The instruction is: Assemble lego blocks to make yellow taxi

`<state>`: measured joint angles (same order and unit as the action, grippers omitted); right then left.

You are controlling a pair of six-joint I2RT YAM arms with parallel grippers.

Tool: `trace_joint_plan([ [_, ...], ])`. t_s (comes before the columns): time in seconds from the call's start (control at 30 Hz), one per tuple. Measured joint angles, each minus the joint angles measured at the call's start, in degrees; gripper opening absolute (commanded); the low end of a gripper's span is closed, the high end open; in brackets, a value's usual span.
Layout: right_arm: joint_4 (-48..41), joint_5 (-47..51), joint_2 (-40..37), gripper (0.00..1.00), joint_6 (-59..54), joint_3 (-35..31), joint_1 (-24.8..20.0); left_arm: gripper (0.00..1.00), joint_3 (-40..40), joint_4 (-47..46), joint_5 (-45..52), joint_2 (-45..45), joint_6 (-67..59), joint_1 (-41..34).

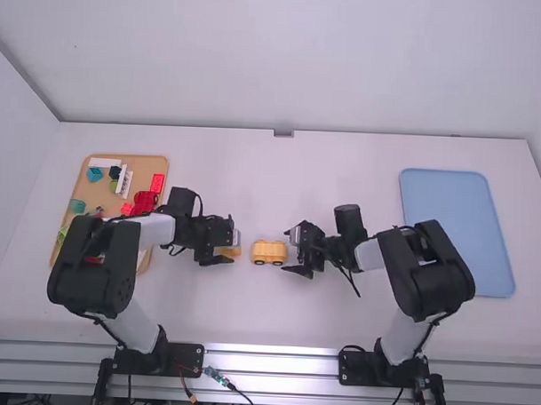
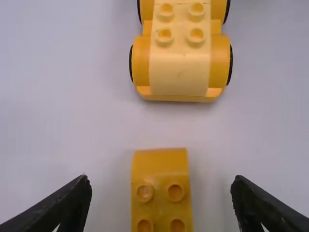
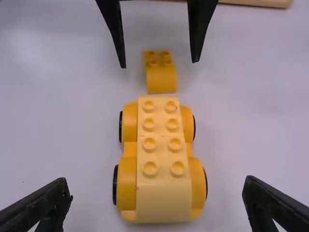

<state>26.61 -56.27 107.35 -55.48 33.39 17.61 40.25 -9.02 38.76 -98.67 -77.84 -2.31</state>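
Taxi (image 1: 269,253) is partly built and stands on its wheels on the table (image 1: 266,318), between the left gripper (image 1: 232,246) and the right gripper (image 1: 288,250). It has a darker yellow base with black wheels, and on this base sit two pale yellow pieces, end to end, with studs in the middle and a rounded slope at each end.

In the left wrist view, the fingers (image 2: 72,205) of the left gripper are wide apart and clamp nothing. One loose yellow block (image 2: 161,166) lies between them, studs up, with a gap to each finger. Its rounded end points to the taxi, which is just beyond these fingertips, near the block but apart from it.

In the right wrist view, the fingers (image 3: 54,202) of the right gripper are also wide apart and hold nothing. The near end of the taxi is between them, and neither finger touches it. Farther from these fingers, past the other end of the taxi, there is the loose block, with the open fingers of the left gripper on its two sides.

Behind the left gripper's fingers, on the side away from the taxi, is the wooden tray (image 1: 147,166) with red, green, white and blue pieces. The blue tray (image 1: 456,236) lies behind the right gripper's fingers, well apart from them.
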Motion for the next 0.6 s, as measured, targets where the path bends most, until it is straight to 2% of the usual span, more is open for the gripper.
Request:
trace_joint_plan([
  [0.13,0.0,-0.7,1.1,0.93,1.4,1.2,0.1,0.74,-0.9,2.2,0.0,0.0,1.7,0.0],
  [0.23,0.0,-0.5,1.3,0.92,2.1,1.6,0.8,0.65,-1.7,2.9,0.0,0.0,2.3,0.0],
  [0.33,-0.8,0.5,1.3,0.92,2.6,1.7,1.9,0.63,-2.0,2.8,0.0,0.0,2.4,0.4],
  [0.6,-0.7,3.3,1.3,0.93,2.8,1.6,3.9,0.66,-2.0,2.7,2.0,0.0,2.4,4.3],
])
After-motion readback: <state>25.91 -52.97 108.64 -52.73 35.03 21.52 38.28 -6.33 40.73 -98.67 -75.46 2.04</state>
